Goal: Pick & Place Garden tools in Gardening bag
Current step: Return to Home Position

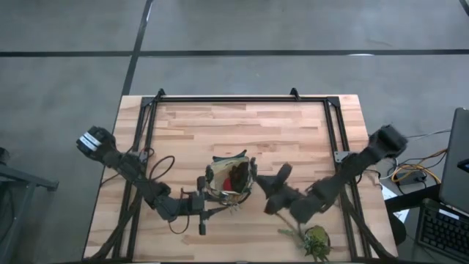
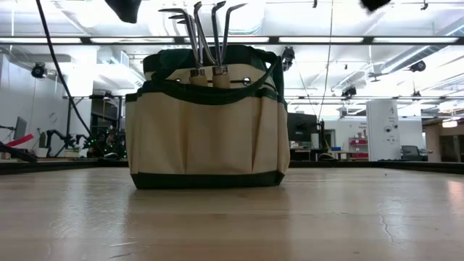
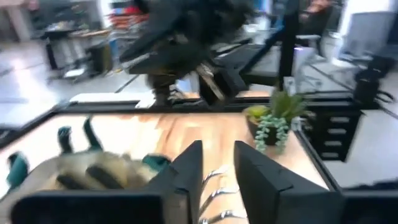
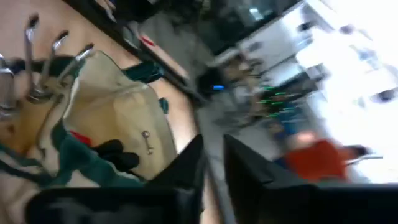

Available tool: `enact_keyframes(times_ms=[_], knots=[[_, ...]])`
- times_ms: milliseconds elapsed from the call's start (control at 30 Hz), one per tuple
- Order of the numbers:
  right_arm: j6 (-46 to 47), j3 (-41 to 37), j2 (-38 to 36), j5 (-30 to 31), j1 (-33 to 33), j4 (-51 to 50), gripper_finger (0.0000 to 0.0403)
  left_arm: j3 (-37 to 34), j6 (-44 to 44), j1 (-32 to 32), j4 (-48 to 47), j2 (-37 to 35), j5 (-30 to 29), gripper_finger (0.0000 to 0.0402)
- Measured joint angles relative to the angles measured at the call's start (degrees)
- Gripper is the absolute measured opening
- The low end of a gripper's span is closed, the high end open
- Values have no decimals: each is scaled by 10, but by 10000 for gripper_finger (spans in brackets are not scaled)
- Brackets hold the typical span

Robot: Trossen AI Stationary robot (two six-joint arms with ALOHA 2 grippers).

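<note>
1. We are looking at the gardening bag [image 1: 230, 180], which is sitting upright on the wooden table [image 1: 293, 132], about midway across and toward the arms' side.
2. In the low view we are seeing a tan fabric body with a dark green rim, dark green base band and looped handles. Outer pockets are running around its wall.
3. Inside it, two wooden-handled rakes [image 2: 207, 43] are standing side by side, handles down. Their bent metal tines are poking up above the rim.
4. From above we are also making out a red-and-black bundle [image 1: 237, 177] lying inside the bag's mouth. The right wrist view is showing the same red and black patch below the rim.
5. We are not able to tell whether anything else is lying deeper in the bag.
6. The left gripper [image 3: 217, 149] is hovering just beside the bag on the left arm's side. Its fingers are parted and grasping nothing, with rake tines showing through the gap.
7. The right gripper [image 4: 213, 143] is hanging just beside the bag on the opposite side. Its fingers are slightly parted with nothing between them.
8. A green plant clump [image 1: 316, 240] is sitting on the table near the front edge, apart from the bag, on the right arm's side.
</note>
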Motion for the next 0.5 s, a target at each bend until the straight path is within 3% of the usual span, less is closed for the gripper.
enact_keyframes(times_ms=[67,167,267,500], knots=[[78,-15,-51,-71,-11,-56,19,0,23,20,1,-5,49,72],[181,-47,-124,-202,-38,-98,12,0,19,62,-5,-7,140,22],[233,-90,-192,-302,-63,-97,9,-1,27,93,-9,-15,188,8],[270,-213,-337,-323,-67,-37,8,-65,35,133,-10,-119,234,4]])
